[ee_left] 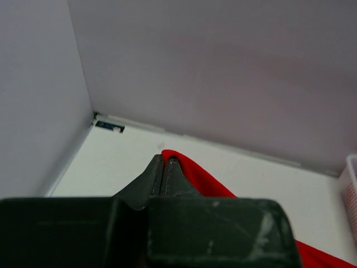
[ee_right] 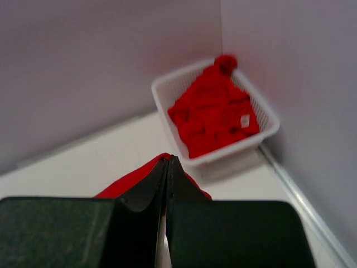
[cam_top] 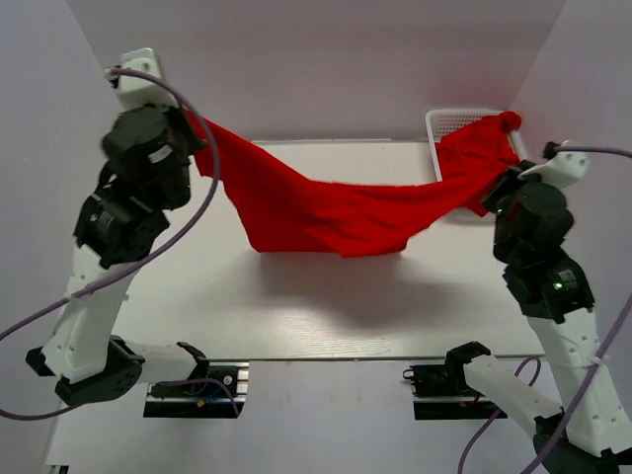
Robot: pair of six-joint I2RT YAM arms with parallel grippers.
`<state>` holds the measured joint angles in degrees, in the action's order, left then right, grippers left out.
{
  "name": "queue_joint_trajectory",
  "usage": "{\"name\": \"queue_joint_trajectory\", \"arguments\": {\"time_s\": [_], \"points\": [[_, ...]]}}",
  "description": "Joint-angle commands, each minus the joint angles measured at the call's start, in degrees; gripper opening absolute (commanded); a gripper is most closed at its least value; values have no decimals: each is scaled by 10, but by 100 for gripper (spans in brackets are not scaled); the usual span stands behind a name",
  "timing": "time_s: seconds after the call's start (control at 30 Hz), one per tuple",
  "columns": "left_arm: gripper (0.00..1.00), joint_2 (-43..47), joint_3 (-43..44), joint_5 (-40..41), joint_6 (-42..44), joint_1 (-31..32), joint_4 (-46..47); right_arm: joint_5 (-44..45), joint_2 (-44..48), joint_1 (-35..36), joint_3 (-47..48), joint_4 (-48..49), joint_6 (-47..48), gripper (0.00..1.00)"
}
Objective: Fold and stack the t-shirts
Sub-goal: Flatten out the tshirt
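A white table (cam_top: 296, 316) is lying beneath two robot arms. A red t-shirt (cam_top: 336, 212) is hanging in the air above it, stretched from far left to far right and sagging in the middle. A white basket (ee_right: 162, 92) is sitting in the far right corner, holding a heap of more red t-shirts (ee_right: 215, 111). The left gripper (ee_left: 163, 167) is pinching one end of the hanging shirt, jaws clamped tight. The right gripper (ee_right: 168, 167) is pinching the other end likewise. Nothing is showing as folded or stacked yet, so the work seems to be at an early stage.
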<state>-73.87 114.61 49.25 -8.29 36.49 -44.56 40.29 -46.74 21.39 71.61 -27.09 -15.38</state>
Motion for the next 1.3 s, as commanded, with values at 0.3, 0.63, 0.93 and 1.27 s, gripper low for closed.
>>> {"name": "queue_joint_trajectory", "arguments": {"time_s": [0.3, 0.63, 0.93, 1.27], "points": [[0, 107, 91, -30, 142, 1, 104, 80, 2, 0, 252, 93, 201, 0], [0, 142, 164, -128, 160, 1, 105, 39, 8, 2, 412, 57, 252, 0], [0, 111, 115, -74, 132, 1, 86, 30, 11, 3, 338, 20, 204, 0], [0, -7, -146, 94, 30, -28, 116, 34, -110, -6, -3, 166, 88, 0]]}}
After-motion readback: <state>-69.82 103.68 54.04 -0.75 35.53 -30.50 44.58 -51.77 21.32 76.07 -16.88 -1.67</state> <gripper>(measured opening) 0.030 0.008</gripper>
